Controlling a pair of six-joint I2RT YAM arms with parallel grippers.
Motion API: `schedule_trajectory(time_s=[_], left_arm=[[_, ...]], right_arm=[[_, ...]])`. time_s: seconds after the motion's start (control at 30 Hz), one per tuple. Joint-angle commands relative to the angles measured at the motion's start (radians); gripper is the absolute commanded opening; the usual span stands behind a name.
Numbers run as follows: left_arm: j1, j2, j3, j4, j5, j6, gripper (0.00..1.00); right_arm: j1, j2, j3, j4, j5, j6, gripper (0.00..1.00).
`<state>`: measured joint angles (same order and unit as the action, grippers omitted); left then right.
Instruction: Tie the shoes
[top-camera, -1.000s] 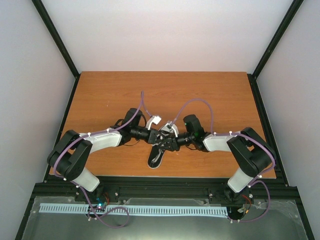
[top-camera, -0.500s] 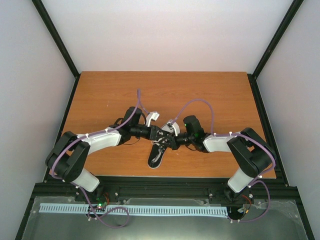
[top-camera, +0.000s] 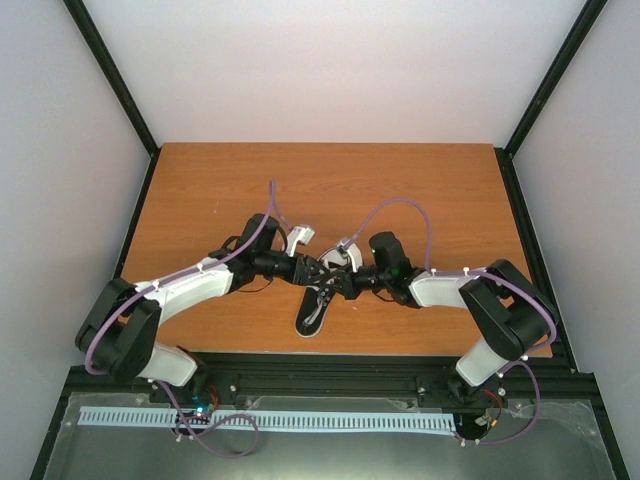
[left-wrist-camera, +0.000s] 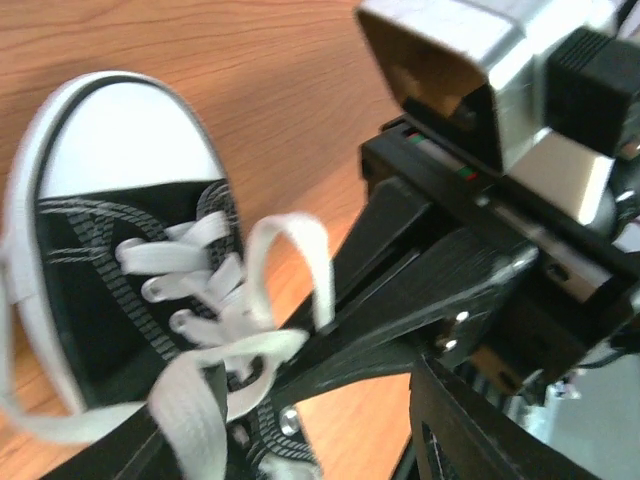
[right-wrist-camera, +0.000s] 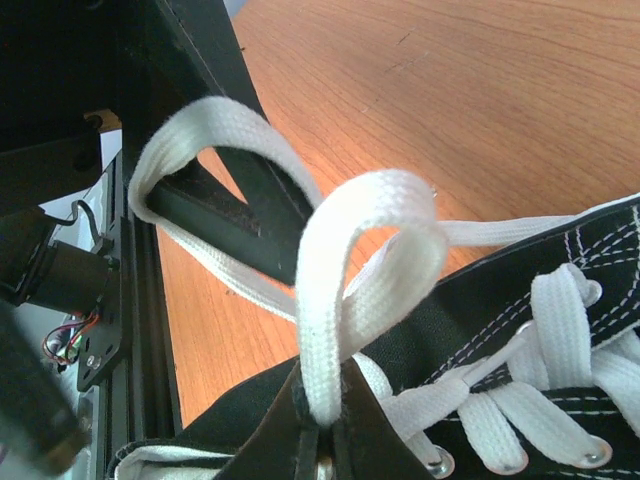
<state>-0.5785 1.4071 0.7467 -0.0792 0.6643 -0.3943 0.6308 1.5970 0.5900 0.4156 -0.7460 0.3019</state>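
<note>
Shoe: the shoe (top-camera: 312, 312) lies flat on the desk (top-camera: 220, 190), near the front edge and between the two arms. Its white toe points away from the arm bases.
Laces: the laces (left-wrist-camera: 185, 250) are threaded through the eyelets. No bow is closed, and the ends are raised into two loops.
Right hand: the right hand (right-wrist-camera: 320, 432) is narrow. It pinches the base of the right loop (right-wrist-camera: 370, 250), which stands upright just above the tongue.
Left hand: the left hand (top-camera: 320, 269) is set wide. The left loop (right-wrist-camera: 215, 125) is hooked around one finger (right-wrist-camera: 235, 215) and does not appear to be clamped.
Relation: the two hands meet over the lacing, tips almost touching, and the loops stand just beside each other.
Step in hand: likely bow forming. Both loops are made but not yet wrapped around each other.
Next move: the left loop probably needs a firm pinch first. After that, cross one loop around the other, feed it through the gap at the base, and pull the two apart.
Caution: the right loop is short, so tension is best kept low until the crossing is seated.
</note>
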Motion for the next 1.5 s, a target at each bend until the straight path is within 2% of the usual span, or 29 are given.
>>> schedule_trajectory(time_s=[0.0, 0.17, 0.33, 0.4, 0.5, 0.6, 0.7, 0.87, 1.03, 1.47], left_arm=[[0.008, -0.068, 0.055, -0.173, -0.178, 0.103, 0.54], [0.006, -0.14, 0.047, -0.209, -0.328, 0.124, 0.64], [-0.018, -0.212, 0.0, -0.152, -0.47, 0.135, 0.61], [-0.05, -0.265, -0.059, -0.042, -0.412, 0.153, 0.56], [-0.081, -0.304, -0.143, 0.124, -0.219, 0.17, 0.51], [-0.086, -0.26, -0.147, 0.133, -0.197, 0.203, 0.4], [-0.089, -0.184, -0.129, 0.114, -0.22, 0.253, 0.35], [-0.106, -0.1, -0.126, 0.146, -0.242, 0.326, 0.34], [-0.113, -0.076, -0.149, 0.203, -0.245, 0.381, 0.38], [-0.116, 0.025, -0.125, 0.199, -0.302, 0.407, 0.39]], right_arm=[[0.004, -0.027, -0.013, 0.03, 0.01, 0.001, 0.03], [0.004, -0.043, -0.024, 0.029, 0.019, 0.012, 0.03], [-0.004, -0.059, -0.032, 0.028, 0.031, 0.04, 0.03], [-0.009, -0.064, -0.037, 0.04, 0.025, 0.063, 0.03], [-0.013, -0.07, -0.038, 0.042, 0.019, 0.085, 0.03], [-0.017, -0.074, -0.04, 0.041, 0.018, 0.092, 0.03], [-0.019, -0.067, -0.041, 0.048, 0.012, 0.099, 0.03], [-0.02, -0.058, -0.039, 0.061, 0.004, 0.108, 0.03], [-0.022, -0.054, -0.036, 0.065, -0.002, 0.11, 0.03], [-0.022, -0.029, -0.027, 0.093, -0.032, 0.121, 0.03]])
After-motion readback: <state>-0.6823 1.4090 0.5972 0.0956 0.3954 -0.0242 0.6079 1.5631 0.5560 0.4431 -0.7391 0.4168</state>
